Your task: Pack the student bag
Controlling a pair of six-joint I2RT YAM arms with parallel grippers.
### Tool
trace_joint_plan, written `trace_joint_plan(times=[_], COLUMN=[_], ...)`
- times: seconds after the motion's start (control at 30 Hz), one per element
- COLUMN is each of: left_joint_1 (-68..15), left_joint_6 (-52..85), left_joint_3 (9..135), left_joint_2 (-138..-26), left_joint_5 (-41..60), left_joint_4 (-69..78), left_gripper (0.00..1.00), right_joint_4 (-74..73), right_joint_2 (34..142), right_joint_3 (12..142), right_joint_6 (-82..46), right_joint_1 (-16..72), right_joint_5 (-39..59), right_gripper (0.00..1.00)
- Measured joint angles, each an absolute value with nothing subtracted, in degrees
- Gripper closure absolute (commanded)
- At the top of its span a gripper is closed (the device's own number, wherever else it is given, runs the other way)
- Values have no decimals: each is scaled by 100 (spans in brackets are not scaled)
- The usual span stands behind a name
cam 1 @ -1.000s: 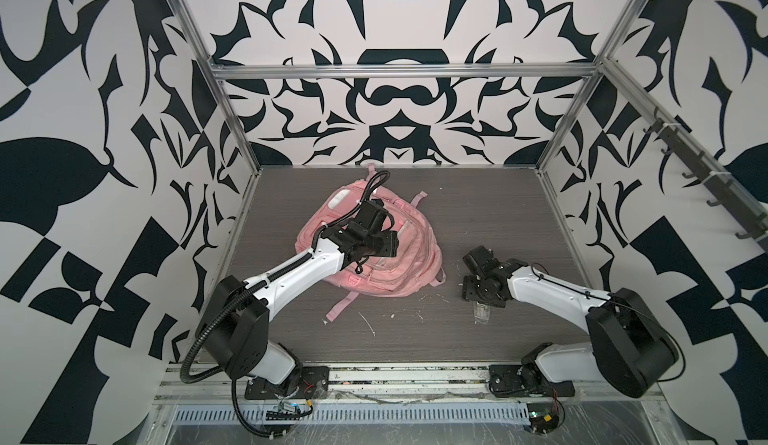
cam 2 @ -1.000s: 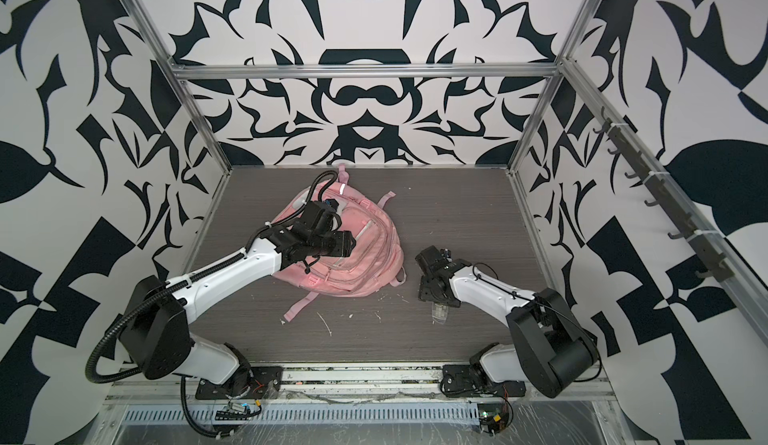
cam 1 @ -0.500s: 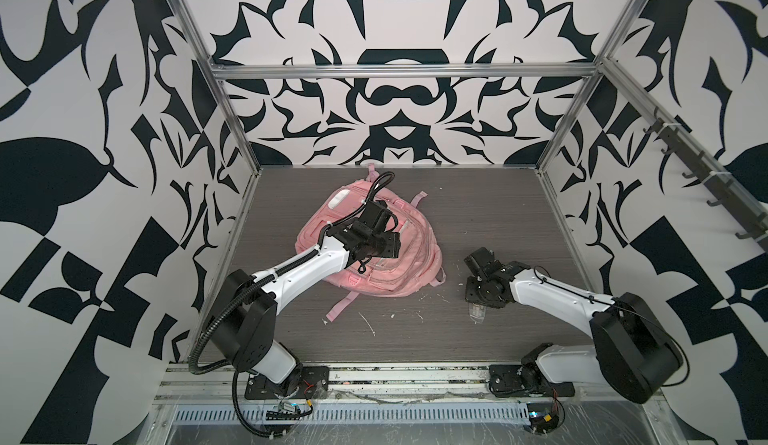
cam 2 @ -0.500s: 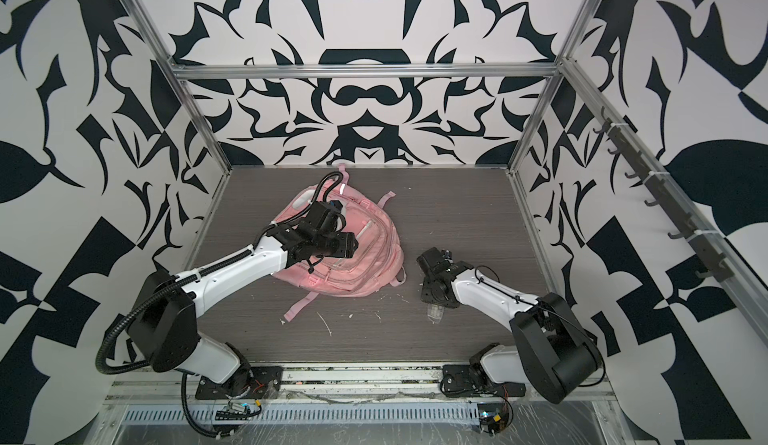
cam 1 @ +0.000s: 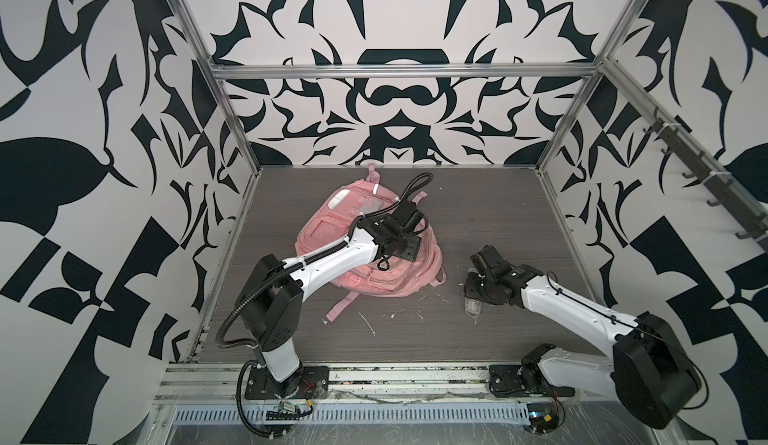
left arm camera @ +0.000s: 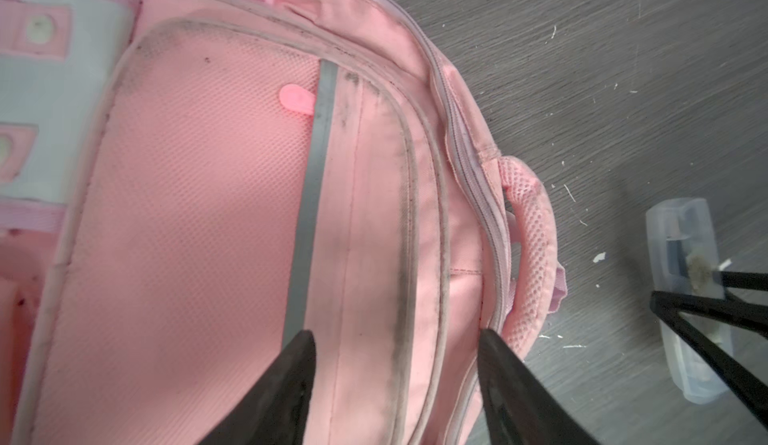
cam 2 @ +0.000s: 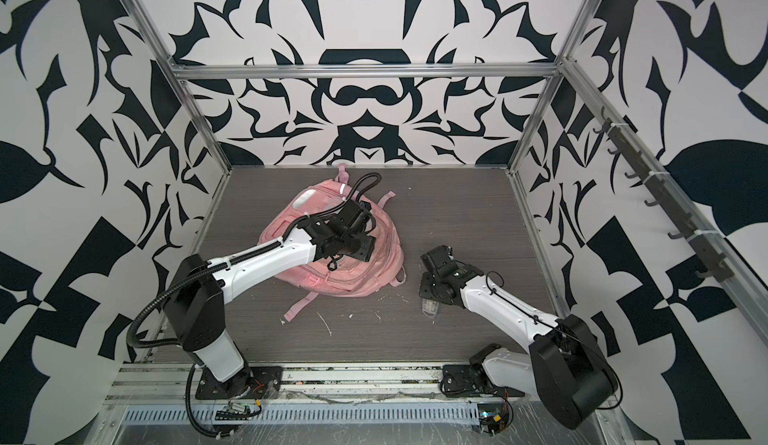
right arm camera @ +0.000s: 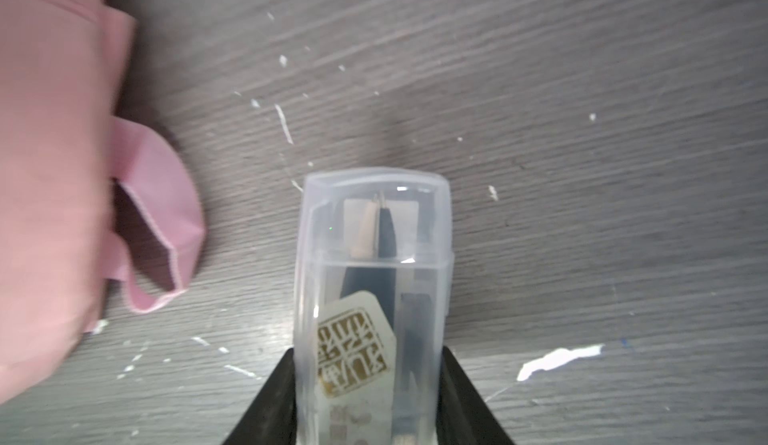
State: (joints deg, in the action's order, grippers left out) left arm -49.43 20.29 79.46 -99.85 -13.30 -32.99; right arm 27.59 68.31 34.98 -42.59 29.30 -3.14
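In both top views the student bag (cam 1: pixel 328 231) (cam 2: pixel 286 237) lies flat on the table (cam 1: pixel 519 214), right beneath the left gripper (cam 1: pixel 401 237), which hangs over its right part. Well off to the side, clear of the bag, the right gripper (cam 1: pixel 478 293) is down low at the table, and a clear plastic case (cam 1: pixel 473 309) pokes out past its fingers.

Over to the left wrist view. The left gripper (left arm camera: pixel 397 335) stands wide apart with nothing caught between its fingers, just pink fabric spread beneath them. A grey strip (left arm camera: pixel 311 193) runs away from one fingertip, and the padded handle (left arm camera: pixel 532 256) sits just past the other. Beyond the handle, out on bare table, the case (left arm camera: pixel 681 235) has the right gripper's fingers (left arm camera: pixel 698 305) on it.

Right wrist view. The right gripper (right arm camera: pixel 370 355) is clamped on the case (right arm camera: pixel 374 235), a finger pressed against each long side, the capped end sticking out ahead. Inside there's a dark pen-like shape and a gold-patterned label. The bag (right arm camera: pixel 50 131) and a strap loop (right arm camera: pixel 166 214) lie to one side of the hand, apart from the case.
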Motion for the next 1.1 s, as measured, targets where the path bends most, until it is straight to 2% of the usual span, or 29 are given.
trace_joint_plan(times=[0.2, 0.27, 0.43, 0.63, 0.97, 1.1], left_joint_1=[-5151, -5151, -5151, -5192, -5087, -4834], left_joint_6=[1772, 1734, 1651, 1656, 1673, 1765], left_joint_3=[8289, 8329, 8423, 8453, 8451, 8403], left_joint_2=[-10486, -10597, -10753, -10704, -9974, -9697], left_joint_5=[-1787, -1931, -2198, -2250, -2244, -1942], left_joint_4=[-3769, -3894, -4130, -4141, -4136, -4080], left_gripper=[36, 39, 71, 100, 100, 100], right_joint_4=[2578, 2491, 2296, 2097, 1415, 1033], right_joint_2=[6678, 6681, 6689, 6820, 7295, 7592], right_joint_3=[3743, 3824, 3918, 3942, 4198, 4482], right_joint_6=[-4362, -4379, -4407, -4480, -4707, -4858], right_joint_1=[2932, 2930, 2930, 2930, 2945, 3011], right_joint_5=[-102, -34, 102, 261, 834, 1055], right_gripper=[77, 77, 78, 79, 79, 80])
